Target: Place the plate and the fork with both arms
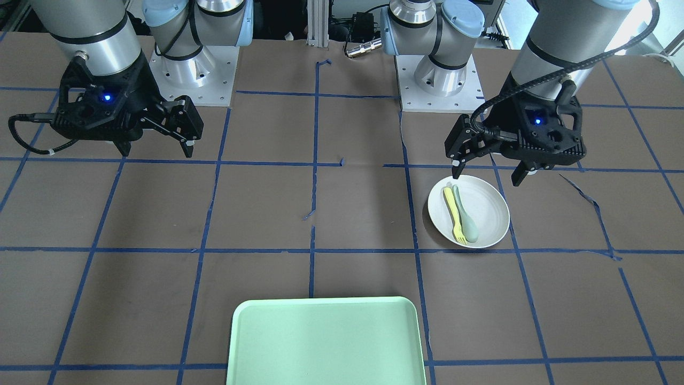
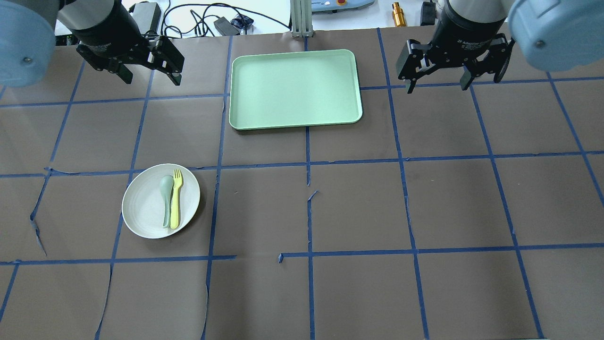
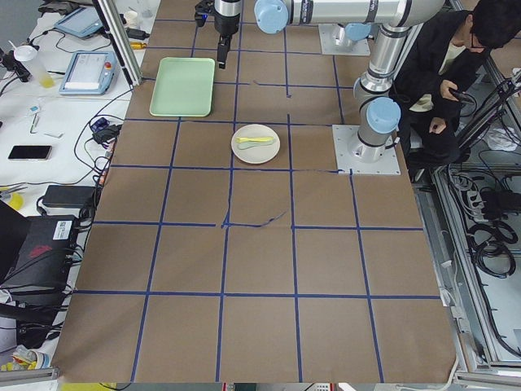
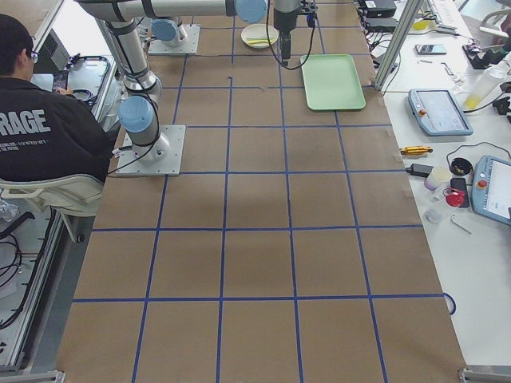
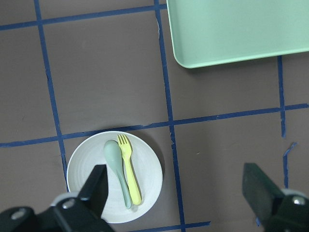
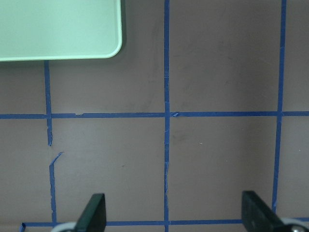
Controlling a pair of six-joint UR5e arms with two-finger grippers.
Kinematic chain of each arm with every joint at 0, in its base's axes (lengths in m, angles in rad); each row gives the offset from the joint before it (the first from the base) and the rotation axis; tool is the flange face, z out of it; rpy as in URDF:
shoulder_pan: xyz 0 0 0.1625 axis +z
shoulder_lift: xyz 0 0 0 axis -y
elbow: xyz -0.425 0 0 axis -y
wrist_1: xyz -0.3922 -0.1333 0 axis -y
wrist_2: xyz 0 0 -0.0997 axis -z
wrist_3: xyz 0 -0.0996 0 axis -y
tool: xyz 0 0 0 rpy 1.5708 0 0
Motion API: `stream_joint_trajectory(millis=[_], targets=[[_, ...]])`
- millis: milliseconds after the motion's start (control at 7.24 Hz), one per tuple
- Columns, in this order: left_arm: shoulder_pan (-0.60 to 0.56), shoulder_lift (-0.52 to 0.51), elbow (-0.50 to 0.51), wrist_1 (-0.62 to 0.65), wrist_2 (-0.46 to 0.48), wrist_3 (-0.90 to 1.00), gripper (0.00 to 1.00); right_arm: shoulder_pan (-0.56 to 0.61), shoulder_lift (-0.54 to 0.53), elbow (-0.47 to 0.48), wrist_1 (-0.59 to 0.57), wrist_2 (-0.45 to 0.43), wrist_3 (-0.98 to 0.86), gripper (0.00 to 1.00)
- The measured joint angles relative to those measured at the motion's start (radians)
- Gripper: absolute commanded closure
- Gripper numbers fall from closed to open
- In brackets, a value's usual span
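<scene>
The brown paper-covered table (image 2: 358,212), gridded with blue tape, held a round off-white plate (image 2: 144,208) on the robot's left. A slim pale-yellow plastic fork (image 2: 175,200) lay in the plate beside a grey-green spoon (image 2: 165,196). A rectangular mint-green tray (image 2: 295,87) sat well apart. The black left gripper (image 2: 151,72) and right gripper (image 2: 436,81) hung with jaws spread, empty.

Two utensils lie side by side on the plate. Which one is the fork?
The pale-yellow one with short tines is the fork, lying on the side nearer the table's middle. The grey-green spoon beside it has a rounded bowl instead.
</scene>
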Motion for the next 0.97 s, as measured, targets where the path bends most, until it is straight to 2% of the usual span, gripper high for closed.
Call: stream_joint_trajectory(millis=[691,967], targets=[[0.004,0.007,-0.017,0.000,0.008,0.013,0.00,0.000,0.000,0.001,0.000,0.001,-0.001,0.00],[0.033,-0.001,-0.038,-0.005,0.097,0.027,0.00,0.000,0.000,0.002,0.000,0.000,-0.001,0.00]])
